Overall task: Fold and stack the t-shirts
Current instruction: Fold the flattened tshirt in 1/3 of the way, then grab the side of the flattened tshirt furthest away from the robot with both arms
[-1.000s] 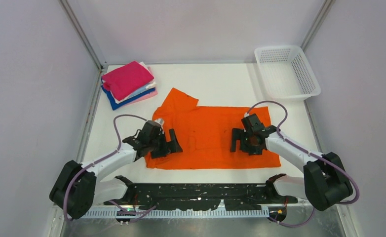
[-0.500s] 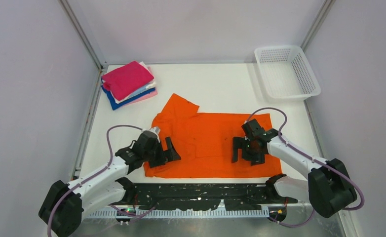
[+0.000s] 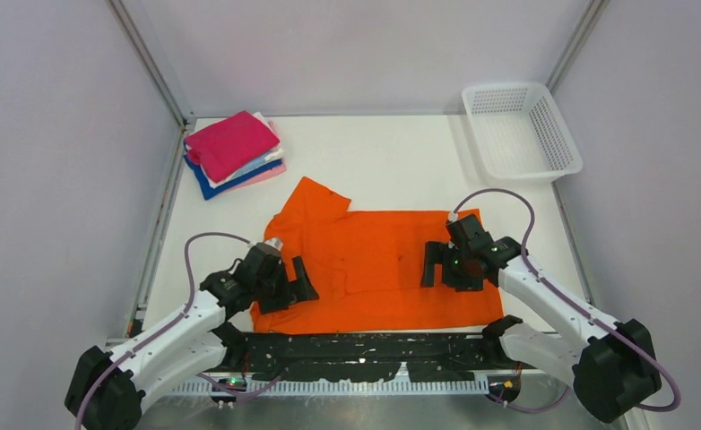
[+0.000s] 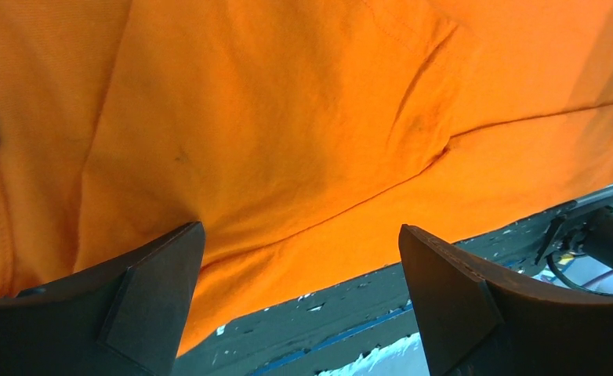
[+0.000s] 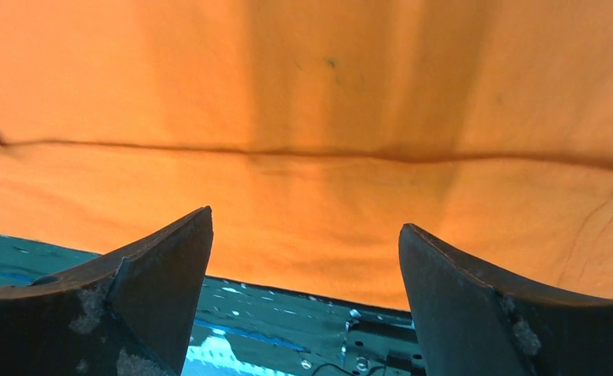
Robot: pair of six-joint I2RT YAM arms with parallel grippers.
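The orange t-shirt (image 3: 374, 269) lay flat at the near side of the table (image 3: 392, 161), its front edge reaching the black base plate (image 3: 356, 345). The folded stack (image 3: 233, 150) sat in the far left corner. My left gripper (image 3: 295, 288) and right gripper (image 3: 438, 271) hung low over the cloth, fingers spread wide, pinching nothing. I judged the first fold already made. Next, each gripper needed to close on the far edge. Bare tabletop beyond the shirt gave room to reach it, and the mesh basket (image 3: 508, 87) stood well apart.
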